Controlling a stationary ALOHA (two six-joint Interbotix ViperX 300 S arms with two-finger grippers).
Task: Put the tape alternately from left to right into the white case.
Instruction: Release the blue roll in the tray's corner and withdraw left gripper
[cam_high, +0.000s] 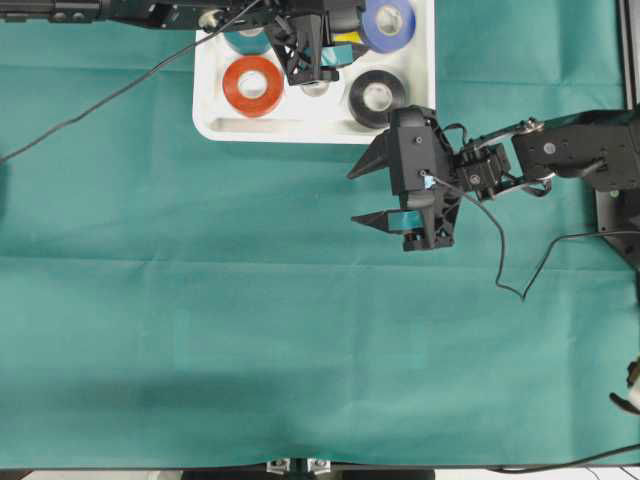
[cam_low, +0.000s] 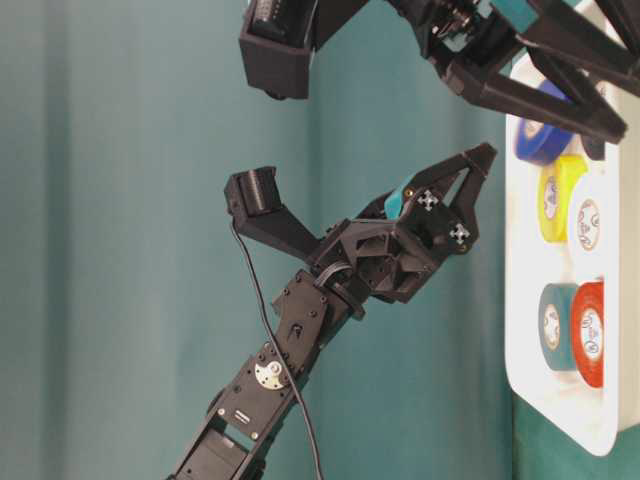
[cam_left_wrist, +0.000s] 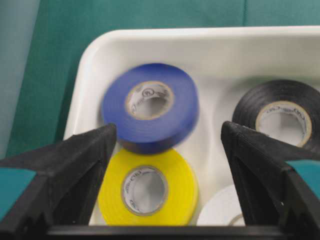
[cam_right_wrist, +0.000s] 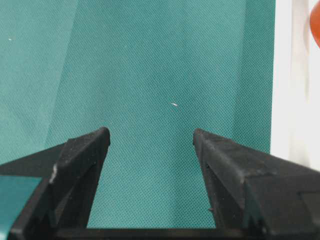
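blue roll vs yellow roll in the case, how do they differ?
The blue roll is blurred and leans on the yellow roll, overlapping its edge; the yellow roll looks sharp. Blue sits nearer the white case corner than yellow. Both are like-sized, with open cores, and neither is gripped.

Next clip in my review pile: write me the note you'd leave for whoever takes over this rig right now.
Left pincer: open above the white case, holding nothing.
Right pincer: open and empty over the green cloth, beside the case.
Tape: blue roll, yellow roll, white roll, black roll, orange-red roll and teal roll all lie in the case; the blue one looks blurred, perhaps unsettled.
Done: all six rolls cased.
Left: no roll visible on the cloth; pull both arms back.
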